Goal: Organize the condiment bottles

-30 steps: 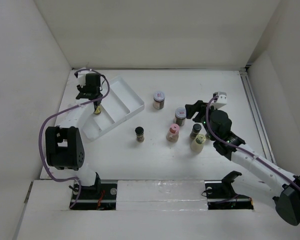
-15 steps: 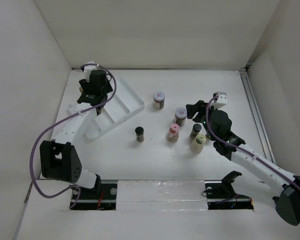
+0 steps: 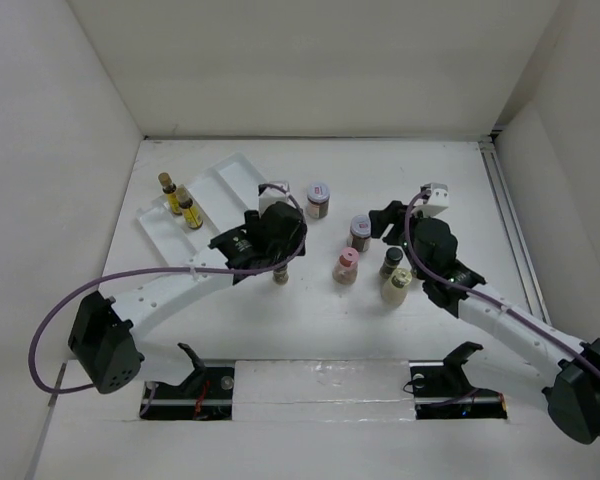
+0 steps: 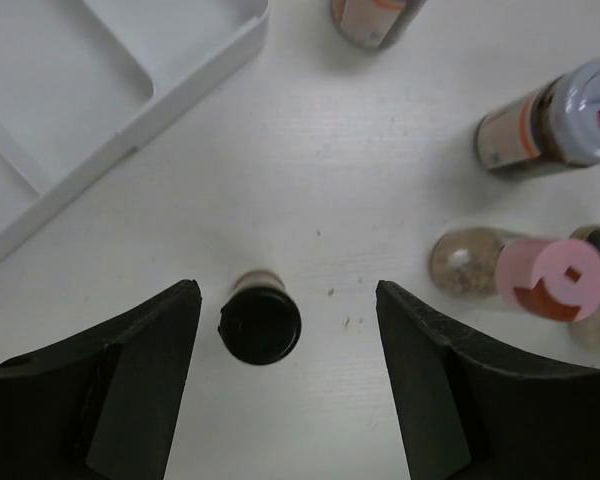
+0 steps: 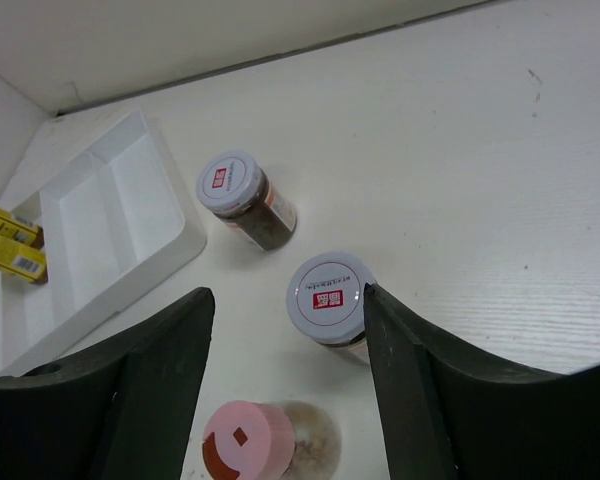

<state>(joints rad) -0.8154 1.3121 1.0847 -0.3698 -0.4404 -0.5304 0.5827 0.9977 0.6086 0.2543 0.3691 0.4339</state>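
I have the left claw (image 4: 286, 300) spread wide over the middle of the counter (image 3: 310, 320). A small dark jar (image 4: 260, 325) stands upright between its fingers (image 4: 130, 390). It is nearer the finger on the left of the wrist view and, as far as I can see, touches neither.

The right claw (image 5: 287, 293) is spread wide too and holds nothing. A brown jar with a silvery lid (image 5: 328, 292) stands between its fingers, close to the one on the right of that view (whether they touch I cannot tell). A second silvery-lidded jar (image 3: 318, 200) stands further back, near the right corner of the white divided tray (image 3: 227, 182).

In the overhead view, the pink-capped bottle (image 3: 346, 264) stands just in front of the jar under the right claw. To its right are another dark jar (image 3: 391, 261) and the cream-capped bottle (image 3: 397, 286), and these three stand close together.

The tray lies at a slant on the far left of the counter. Two slim yellow-labelled bottles (image 3: 188, 213) stand side by side in its second compartment from the left, well apart from both claws.
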